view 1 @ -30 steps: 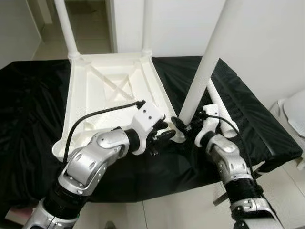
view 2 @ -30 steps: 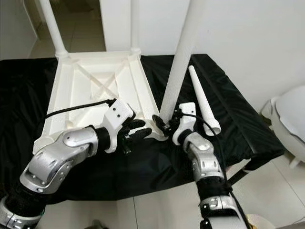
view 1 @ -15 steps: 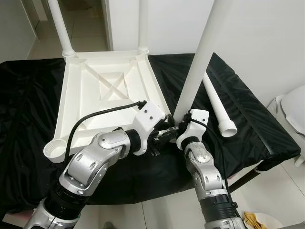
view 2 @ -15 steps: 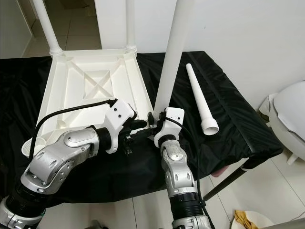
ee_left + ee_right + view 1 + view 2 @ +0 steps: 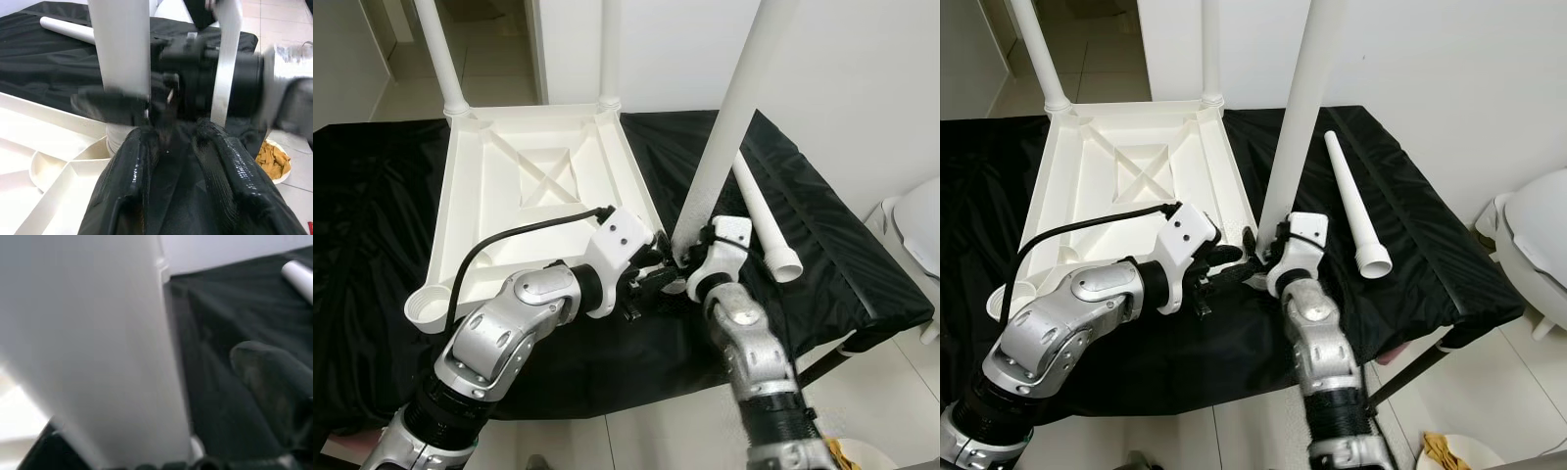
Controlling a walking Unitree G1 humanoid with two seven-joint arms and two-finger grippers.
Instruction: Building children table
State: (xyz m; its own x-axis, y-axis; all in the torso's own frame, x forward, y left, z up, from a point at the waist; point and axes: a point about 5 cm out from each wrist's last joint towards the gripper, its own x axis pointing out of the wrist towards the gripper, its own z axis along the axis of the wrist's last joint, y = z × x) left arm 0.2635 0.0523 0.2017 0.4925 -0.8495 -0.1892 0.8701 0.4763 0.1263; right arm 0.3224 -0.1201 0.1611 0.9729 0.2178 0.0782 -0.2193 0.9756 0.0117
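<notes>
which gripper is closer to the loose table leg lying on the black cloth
Right. The right gripper is at the upright leg's base, just beside the loose leg; the left gripper sits farther away, across that upright leg.

White upturned tabletop (image 5: 538, 186) bears three upright legs; a fourth leg (image 5: 1355, 210) lies beside it.

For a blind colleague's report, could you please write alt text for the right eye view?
Both end effectors meet at the near right corner of an upturned white table top on black cloth, where a white leg stands upright. One loose leg lies to the right.
</notes>
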